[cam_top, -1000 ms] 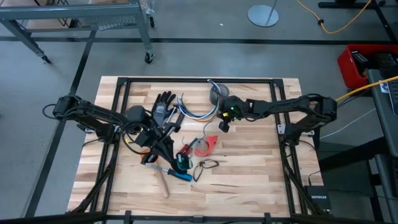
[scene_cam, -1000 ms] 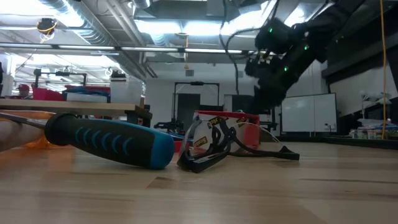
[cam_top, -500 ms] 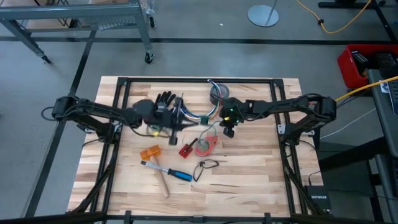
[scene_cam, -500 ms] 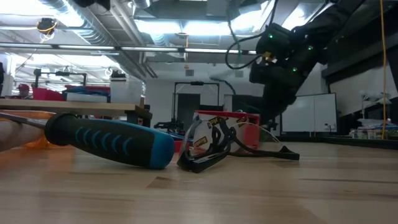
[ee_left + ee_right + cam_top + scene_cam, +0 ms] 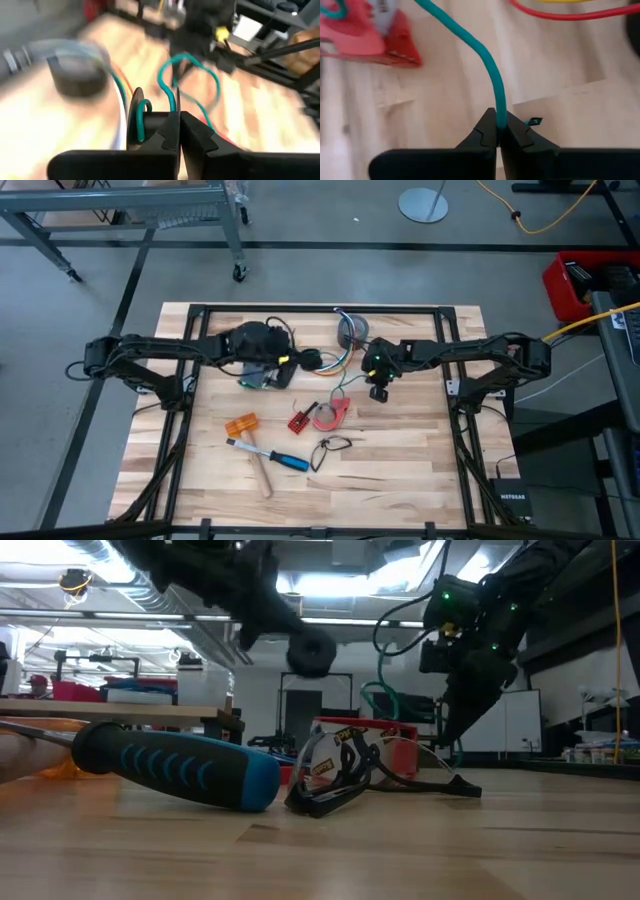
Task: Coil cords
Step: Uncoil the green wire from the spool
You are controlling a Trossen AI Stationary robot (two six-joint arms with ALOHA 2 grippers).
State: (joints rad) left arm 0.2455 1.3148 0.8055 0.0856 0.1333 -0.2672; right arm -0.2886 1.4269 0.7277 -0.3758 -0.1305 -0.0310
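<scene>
A wooden worktop (image 5: 400, 450) inside a black frame stands on a grey workshop floor; ceiling ducts and strip lights are seen beyond it in the low view. The left hand (image 5: 300, 361) is held above the far middle of the worktop, and its fingers (image 5: 192, 135) are pressed together on a teal wire of the cords (image 5: 335, 365). A black glove (image 5: 262, 340) lies on the worktop beneath the left arm just behind that hand. The right hand (image 5: 378, 387) is held just right of centre, and its fingers (image 5: 520, 137) are likewise clamped on a teal wire (image 5: 487, 65). The cords are strung in the air between the two hands, above the far middle of the worktop, beside a grey tape roll (image 5: 352, 330); teal, orange and white strands are distinguishable in the left wrist view, where a teal loop (image 5: 187, 80) rises ahead of the left hand. Below the right hand lie a red tape dispenser (image 5: 328, 415) and a small red block (image 5: 298, 421). Nearer the front edge lie an orange piece (image 5: 241, 425), a blue-handled tool (image 5: 275, 459) and a pair of black-framed glasses. In the low view the blue handle (image 5: 190, 772) fills the foreground, with the red dispenser (image 5: 360, 755) behind it.
</scene>
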